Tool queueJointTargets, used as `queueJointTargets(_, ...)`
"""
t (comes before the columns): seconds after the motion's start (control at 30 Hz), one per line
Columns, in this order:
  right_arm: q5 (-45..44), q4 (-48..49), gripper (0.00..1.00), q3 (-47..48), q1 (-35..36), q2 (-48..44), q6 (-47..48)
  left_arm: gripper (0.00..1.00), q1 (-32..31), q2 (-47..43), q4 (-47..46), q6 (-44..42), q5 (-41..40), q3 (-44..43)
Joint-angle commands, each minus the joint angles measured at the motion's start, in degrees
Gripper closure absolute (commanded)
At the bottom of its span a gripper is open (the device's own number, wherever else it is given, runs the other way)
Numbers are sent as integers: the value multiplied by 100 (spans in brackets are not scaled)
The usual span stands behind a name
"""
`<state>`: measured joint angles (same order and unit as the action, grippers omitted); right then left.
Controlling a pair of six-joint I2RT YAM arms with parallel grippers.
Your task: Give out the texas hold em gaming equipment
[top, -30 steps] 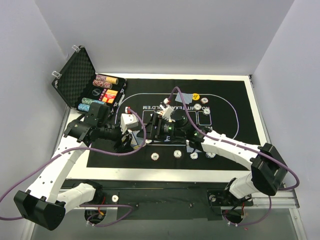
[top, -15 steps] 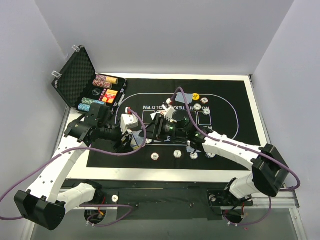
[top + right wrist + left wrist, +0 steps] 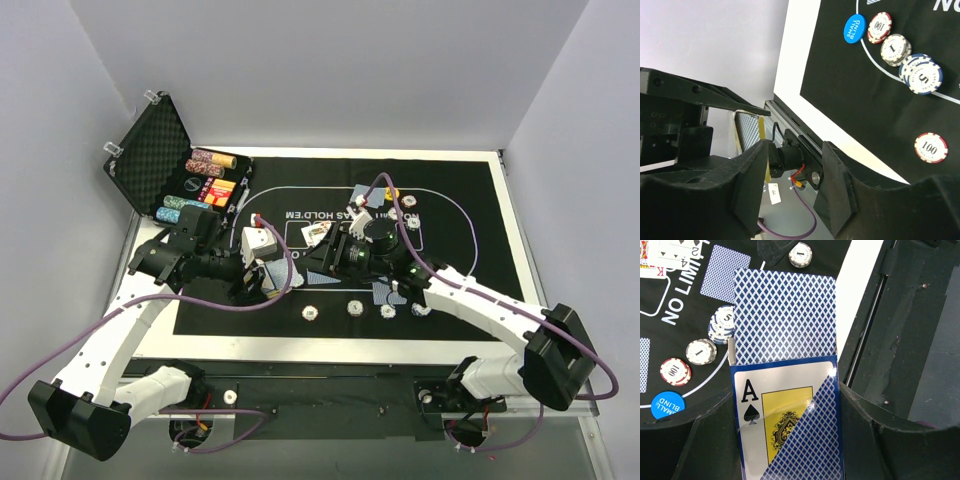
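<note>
My left hand point(image 3: 785, 400) is pinching the deck of playing cards point(image 3: 785, 315), an ace of spades showing, over the near-left part of the felt mat point(image 3: 470, 200). My right hand point(image 3: 792, 185) is spread and holds nothing, above the mat's middle. Poker chips point(image 3: 920, 75) and the blue small-blind button point(image 3: 854, 28) lie on the mat.

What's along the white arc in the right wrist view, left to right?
blue SMALL BLIND button → red 100 chip → white 1 chip → blue 5 chip stack
</note>
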<state>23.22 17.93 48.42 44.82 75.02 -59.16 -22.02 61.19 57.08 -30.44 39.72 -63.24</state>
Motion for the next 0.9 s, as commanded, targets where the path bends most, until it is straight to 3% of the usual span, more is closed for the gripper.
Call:
queueJointTargets(0.0, 95, 437, 54, -17, 62, -269, -122, 100, -22, -125, -259, 29, 255, -197)
queueJointTargets(0.2, 51, 808, 44, 18, 246, -269, -316, 100, -22, -98, -285, 46, 264, -197)
queueJointTargets(0.43, 218, 430, 44, 413, 510, 214, -44, 100, -22, -116, -276, 55, 246, -206)
queueJointTargets(0.87, 183, 61, 75, 309, 431, 13, 1, 100, -22, -125, -259, 11, 237, -162)
